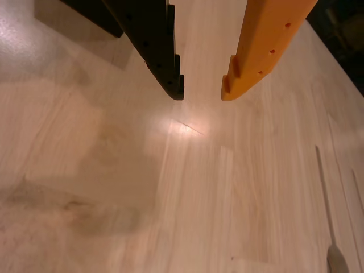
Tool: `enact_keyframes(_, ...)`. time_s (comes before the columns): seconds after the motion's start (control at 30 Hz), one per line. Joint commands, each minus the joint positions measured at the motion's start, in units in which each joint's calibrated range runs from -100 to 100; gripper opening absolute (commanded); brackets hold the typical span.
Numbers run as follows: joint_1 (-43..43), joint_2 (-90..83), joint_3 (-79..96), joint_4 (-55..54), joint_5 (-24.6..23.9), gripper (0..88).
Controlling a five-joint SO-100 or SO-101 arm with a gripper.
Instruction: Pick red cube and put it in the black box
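Neither a red cube nor a black box can be made out in the wrist view, so their places cannot be told from here.

The end effector (pixel 202 94) comes in from the top edge of the view, and its two fingers stand apart with nothing between them; bare wood shows through the gap. The black finger (pixel 153 40) is on the left of the view, slanting down toward the right and ending in a stepped, notched tip. The orange finger (pixel 264 45) is on the right, slanting down toward the left, with small round holes along its face and a similar stepped tip. Both tips hang over the surface without any visible contact.

The surface (pixel 187 199) is pale wood with a long grain running from top to bottom of the view. A bright patch of reflected light (pixel 185 128) lies just below the gap between the fingertips, crossed by a thin dark scratch. Broad soft shadows spread over the left part of the wood, darkest near the lower left corner of the view. At the upper right the far edge of the surface runs diagonally, with darkness beyond it. A thin dark line (pixel 327 205) runs down the right side, ending in a blurred, greyish shape at the bottom edge; what it is cannot be told.
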Motion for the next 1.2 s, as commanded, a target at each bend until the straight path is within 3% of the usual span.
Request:
enact_keyframes(0.0, 0.35, -2.41, 0.68, -1.18, -1.49, 10.2)
enact_keyframes(0.4, 1.50, -3.58, 10.36, -4.05, -2.89, 9.3)
enact_keyframes(0.53, 1.50, -4.50, 10.64, -4.13, -2.89, 5.0)
enact_keyframes(1.17, 1.34, -10.18, 12.36, -1.51, -2.35, 4.3)
